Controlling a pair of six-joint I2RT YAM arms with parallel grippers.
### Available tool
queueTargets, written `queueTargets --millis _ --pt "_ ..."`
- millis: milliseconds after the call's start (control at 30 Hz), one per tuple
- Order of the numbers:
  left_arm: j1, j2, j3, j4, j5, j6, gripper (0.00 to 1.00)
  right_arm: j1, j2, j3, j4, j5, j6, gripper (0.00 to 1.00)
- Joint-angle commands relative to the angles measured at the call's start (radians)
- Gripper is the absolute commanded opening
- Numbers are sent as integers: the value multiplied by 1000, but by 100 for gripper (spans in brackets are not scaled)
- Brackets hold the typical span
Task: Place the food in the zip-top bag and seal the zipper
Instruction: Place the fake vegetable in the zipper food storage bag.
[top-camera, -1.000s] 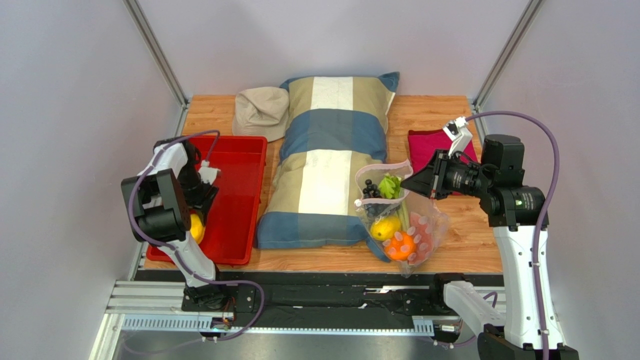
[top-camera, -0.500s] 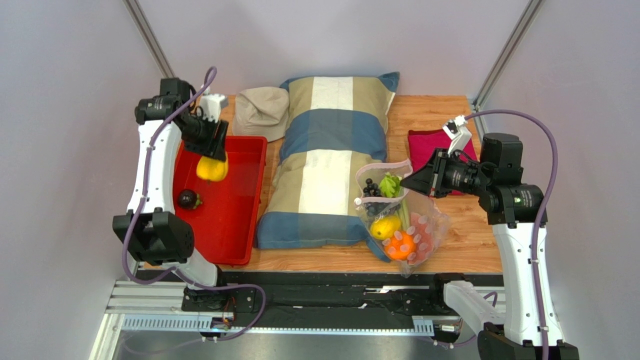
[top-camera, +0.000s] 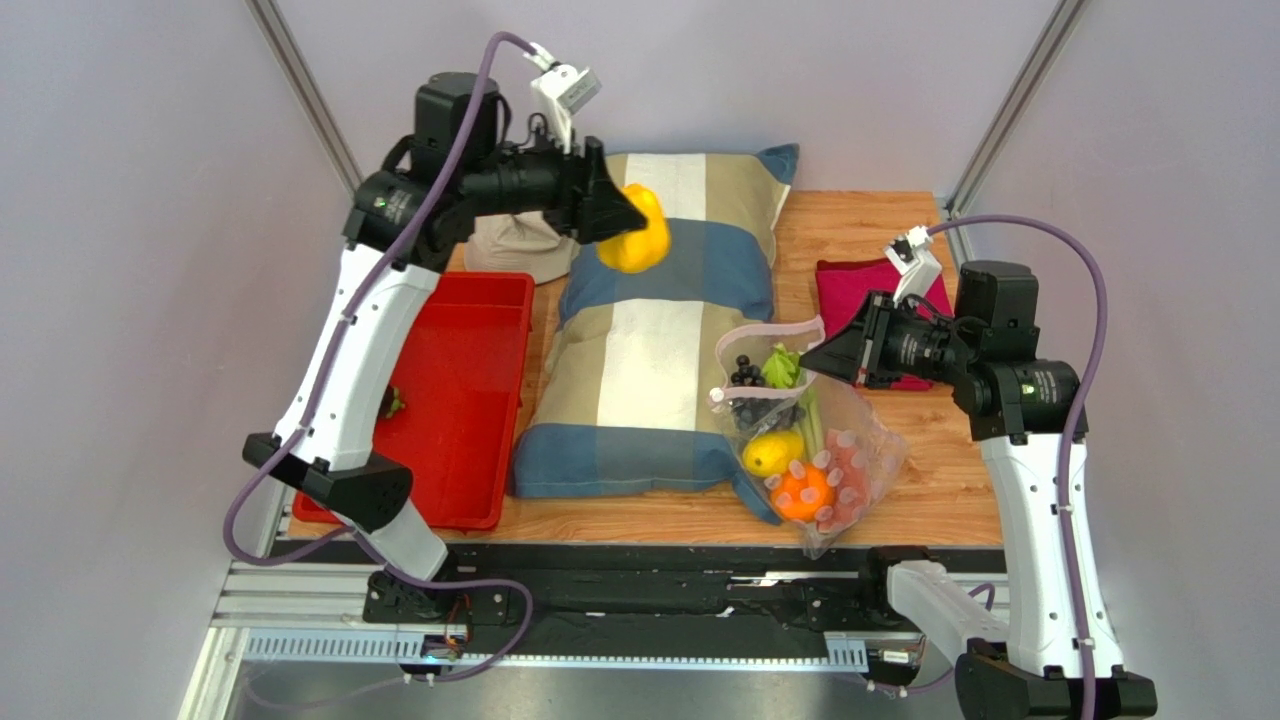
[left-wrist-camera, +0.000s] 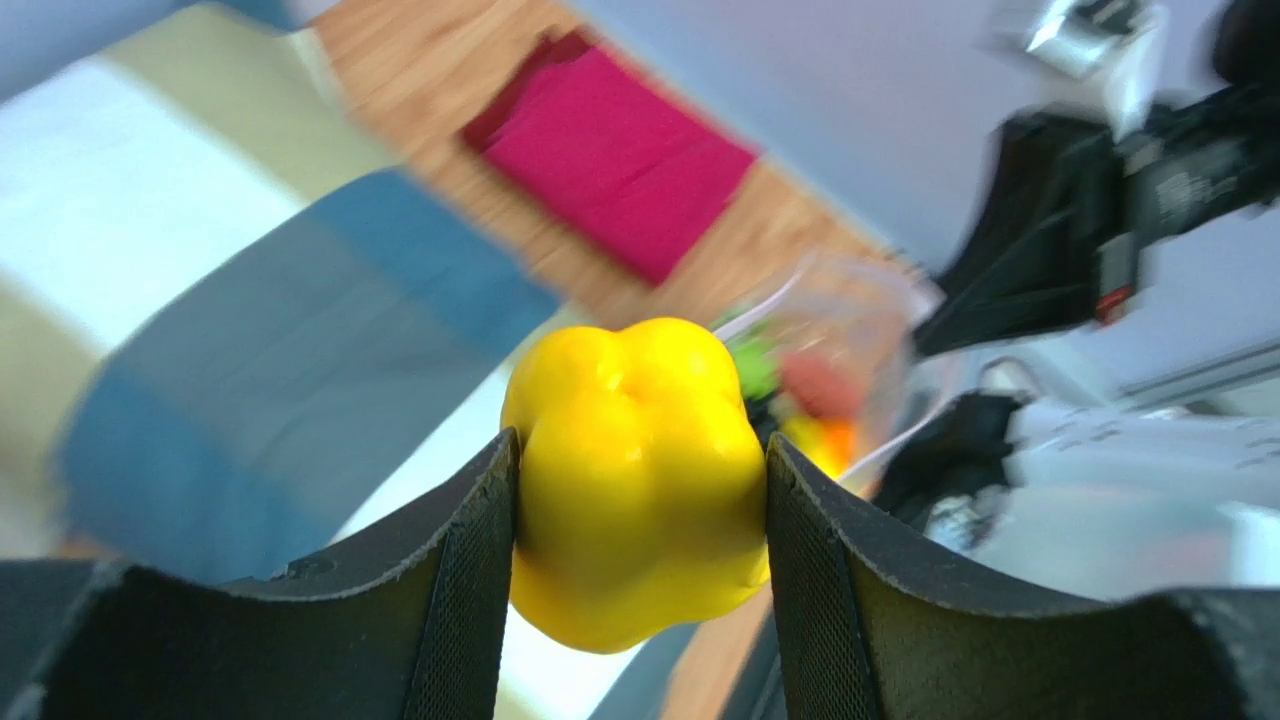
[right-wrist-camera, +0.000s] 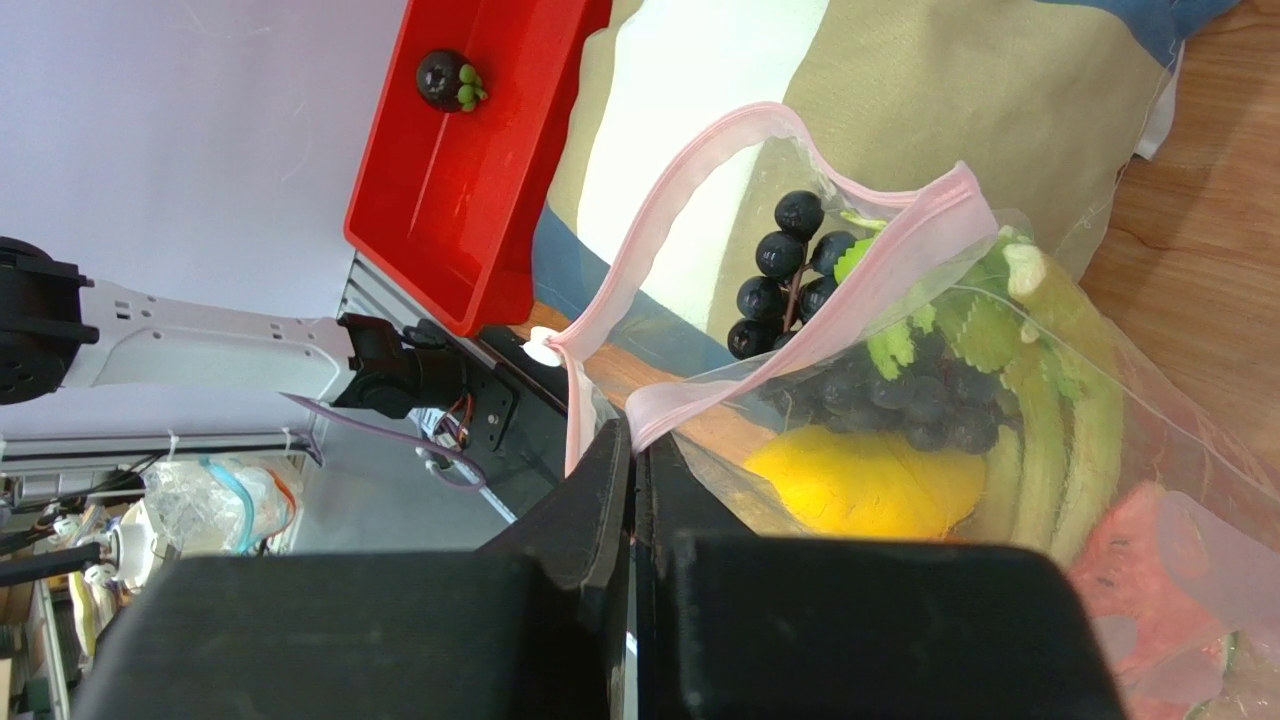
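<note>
My left gripper (top-camera: 624, 215) is shut on a yellow pepper (top-camera: 637, 233) and holds it in the air above the back of the striped pillow; it fills the left wrist view (left-wrist-camera: 637, 477) between the pads. The clear zip-top bag (top-camera: 819, 450) lies off the pillow's right front, mouth open. Inside it are dark grapes (right-wrist-camera: 879, 393), a green celery stalk (right-wrist-camera: 1052, 435), a lemon (top-camera: 771, 452), an orange (top-camera: 801, 489) and a reddish slice (right-wrist-camera: 1157, 570). My right gripper (top-camera: 813, 362) is shut on the pink zipper strip (right-wrist-camera: 812, 353) and holds the mouth up.
A striped pillow (top-camera: 646, 300) fills the middle. A red tray (top-camera: 458, 398) at the left holds one small dark fruit (right-wrist-camera: 446, 78). A beige hat (top-camera: 519, 225) lies at the back. A magenta cloth (top-camera: 857, 293) lies behind my right gripper.
My left arm has lifted the yellow pepper out of the red tray and swung it up and right over the pillow. My right gripper has kept its hold on the bag's mouth.
</note>
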Motion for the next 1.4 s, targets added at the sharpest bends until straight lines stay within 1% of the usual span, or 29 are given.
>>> queueTargets --millis 0,33,67,100,133,200,233,300,433,533,633,733,767,833,867,933,967,1033,1067,1167,1267,1300,1333,1367 --pt "-94 29 -92 396 136 -335 32 -5 -15 27 59 14 18 0" --pt "-129 53 -101 452 144 -397 32 -5 -15 33 58 22 23 0" --pt "-146 67 -109 482 168 -428 32 -5 -13 33 59 19 38 0" --pt "-160 78 -121 515 175 -497 33 -5 -15 33 62 13 48 0" --pt "-169 93 -155 579 176 -529 33 -5 -15 30 68 7 58 0" --pt "-197 102 -201 646 158 -617 33 -3 -21 21 82 -2 81 0" --pt "-205 110 -245 693 152 -641 33 -5 -22 19 93 -5 87 0" --pt "-228 115 -291 723 136 -692 33 -5 -31 12 105 -7 109 0" --pt "-266 93 -444 792 69 -729 33 -5 -45 -5 144 -5 158 0" --pt "-298 86 -491 789 15 -729 33 -5 -51 -19 171 -2 198 0" --pt "-329 102 -500 790 -42 -751 33 -6 -53 -33 211 -19 241 0" --pt "-362 136 -497 792 -42 -803 33 -5 -55 -41 245 -22 276 0" --pt "-375 141 -499 793 -45 -807 35 -5 -53 -41 251 -22 285 0" --pt "-390 145 -496 795 -49 -814 39 -5 -50 -41 257 -21 296 0" --pt "-407 145 -492 789 -43 -811 46 -6 -50 -41 257 -22 302 0" --pt "-416 136 -498 747 -46 -783 56 -6 -51 -37 257 -18 310 0" --pt "-419 127 -515 744 -43 -778 68 -5 -53 -33 259 -12 316 0" --pt "-418 104 -563 744 -36 -780 86 -6 -61 -33 272 -9 325 0" --pt "-416 98 -568 741 -19 -771 99 -6 -62 -36 276 -12 331 0" --pt "-396 61 -577 712 18 -723 99 -8 -68 -39 276 -18 331 0" --pt "-334 -3 -604 688 52 -668 99 -20 -76 -44 276 -35 331 0" --pt "-315 -43 -610 648 55 -619 99 -20 -78 -47 276 -39 328 0" --pt "-266 -63 -620 631 63 -591 99 -20 -79 -48 277 -44 327 0" --pt "-240 -81 -620 609 88 -555 99 -50 -81 -51 276 -54 325 0"
